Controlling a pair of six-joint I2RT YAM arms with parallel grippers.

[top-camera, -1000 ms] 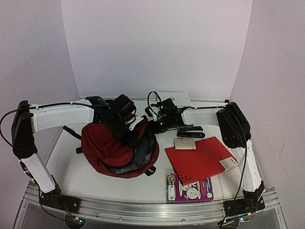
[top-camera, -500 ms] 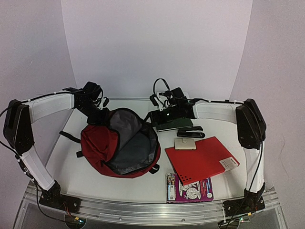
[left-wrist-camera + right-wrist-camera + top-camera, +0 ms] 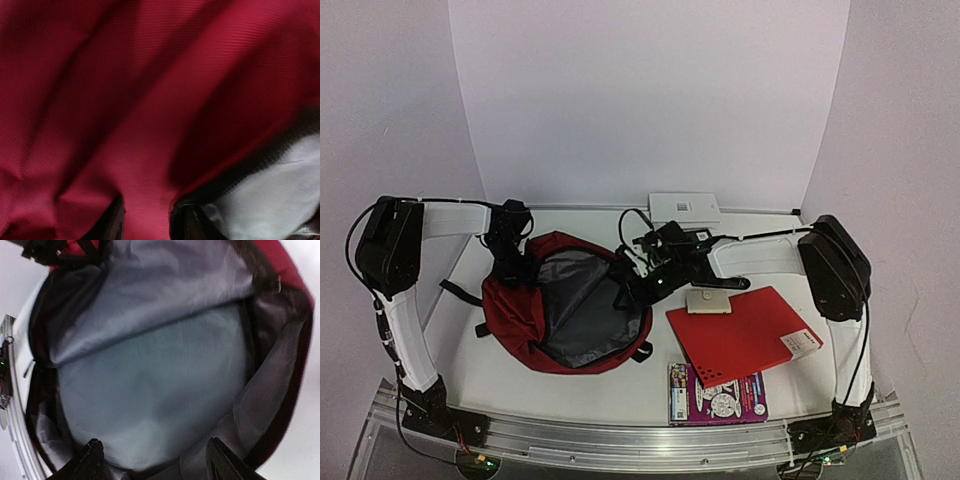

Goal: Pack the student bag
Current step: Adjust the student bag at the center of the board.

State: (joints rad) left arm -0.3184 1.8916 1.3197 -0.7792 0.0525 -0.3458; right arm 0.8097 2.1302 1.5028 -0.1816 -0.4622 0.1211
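The white table point(image 3: 470, 370) is carrying the dark red student bag point(image 3: 510, 310), lying open at the left; a flat red folder point(image 3: 745, 335) is lying to its right, overlapping a colourful booklet point(image 3: 718, 398), and a white box point(image 3: 685, 208) is sitting at the back

1. White shells are covering the long links of the left arm point(image 3: 408, 345) and right arm point(image 3: 760, 256).
2. Bulky black housings are capping their elbows point(image 3: 390, 248).
3. Thin black cables point(image 3: 621, 226) are looping off both.
4. The right gripper point(image 3: 156, 455) is showing black fingers point(image 3: 93, 460).
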